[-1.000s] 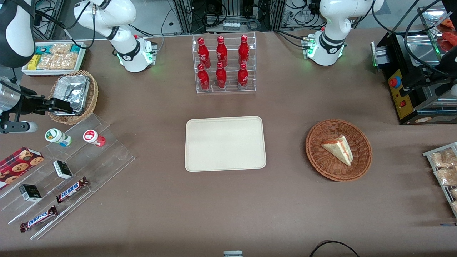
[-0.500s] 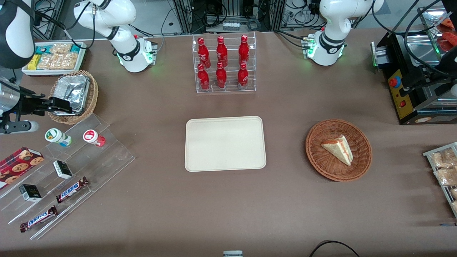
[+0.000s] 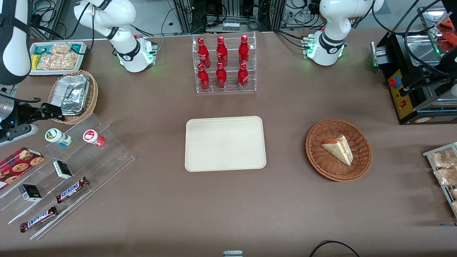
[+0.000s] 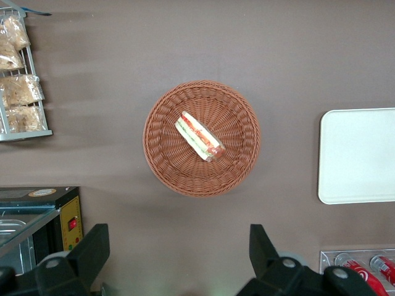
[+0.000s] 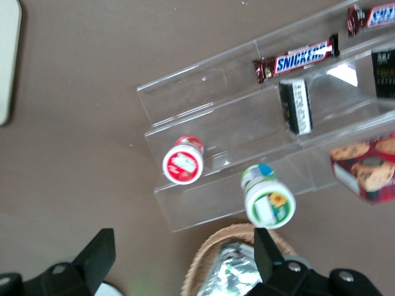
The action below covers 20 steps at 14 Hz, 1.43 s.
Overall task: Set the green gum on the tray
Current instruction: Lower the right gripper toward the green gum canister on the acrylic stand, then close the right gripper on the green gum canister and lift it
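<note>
Two small bottles stand on the clear stepped rack (image 3: 71,157): green gum (image 3: 57,137) beside the red-lidded one (image 3: 93,137). My jaws (image 3: 50,111) hang apart above the gum, holding nothing. Tray (image 3: 225,143) lies mid-tabletop, well apart.

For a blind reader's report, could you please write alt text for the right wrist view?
The open gripper hangs above a clear stepped rack holding the green gum beside a red-lidded bottle, with Snickers bars on other steps. The tray shows at the edge.

Gripper (image 3: 53,110) above green gum (image 3: 57,137); tray (image 3: 225,143) well apart.
</note>
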Each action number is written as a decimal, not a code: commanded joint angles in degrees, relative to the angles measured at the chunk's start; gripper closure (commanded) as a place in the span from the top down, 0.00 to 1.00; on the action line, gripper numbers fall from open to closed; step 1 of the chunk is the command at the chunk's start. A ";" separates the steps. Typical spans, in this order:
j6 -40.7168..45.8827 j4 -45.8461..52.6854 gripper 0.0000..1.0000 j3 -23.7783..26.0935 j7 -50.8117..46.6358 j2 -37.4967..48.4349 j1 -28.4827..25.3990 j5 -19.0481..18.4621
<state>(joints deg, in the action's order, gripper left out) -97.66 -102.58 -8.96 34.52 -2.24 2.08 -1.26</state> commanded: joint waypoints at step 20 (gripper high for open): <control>-21.43 -13.61 1.00 0.26 30.86 -4.61 10.23 -0.76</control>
<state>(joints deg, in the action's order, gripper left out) -116.55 -113.68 -9.05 64.34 -7.81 11.33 -1.33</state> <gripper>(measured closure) 0.000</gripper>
